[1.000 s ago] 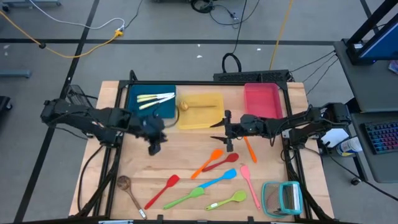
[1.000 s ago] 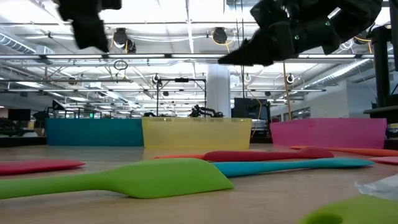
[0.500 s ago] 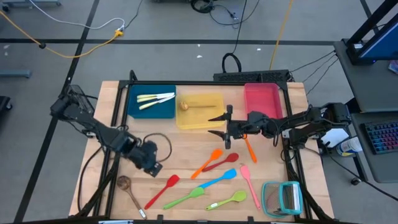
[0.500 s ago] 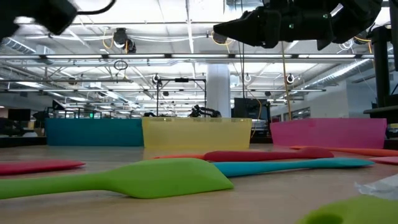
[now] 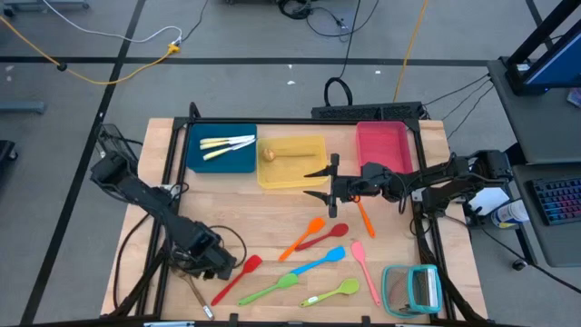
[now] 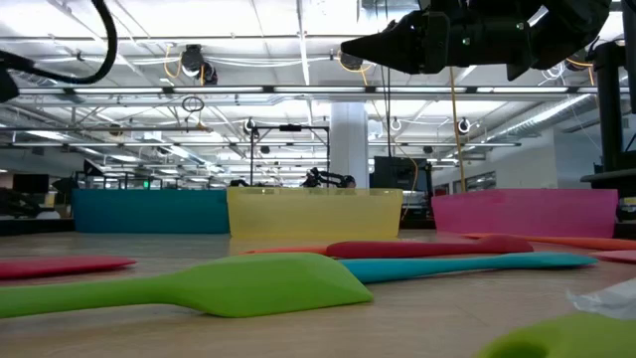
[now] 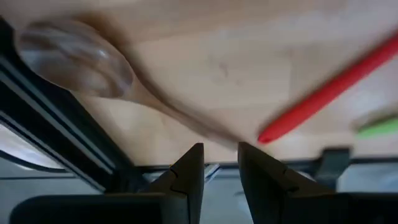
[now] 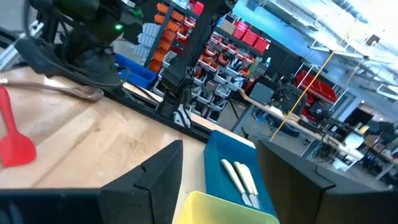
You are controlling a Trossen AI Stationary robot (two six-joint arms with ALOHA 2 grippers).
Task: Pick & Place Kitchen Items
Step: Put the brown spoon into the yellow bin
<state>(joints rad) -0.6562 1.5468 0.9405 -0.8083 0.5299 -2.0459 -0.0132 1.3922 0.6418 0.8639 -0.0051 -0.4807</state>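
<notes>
Left gripper [image 5: 211, 263] low in the lower left of the high view, arm stretched down from the table's left edge, fingers [image 7: 189, 177] a narrow gap apart and clamped on nothing, just above the handle of the wooden spoon [image 7: 81, 59]. Spoon bowl at upper left of the left wrist view, red spatula [image 7: 329, 90] handle slanting in from the right; in the high view only that spoon's bowl hidden under the gripper. Right gripper [image 5: 320, 182] at centre, level above the table beside the yellow tray [image 5: 292, 171], fingers half open, empty. Cutlery [image 8: 242, 180] in the blue tray [image 8: 217, 149] plain in the right wrist view. Green spatula [image 6: 248, 283] filling the low view's foreground. Other utensils scattered across the lower middle of the high view.
</notes>
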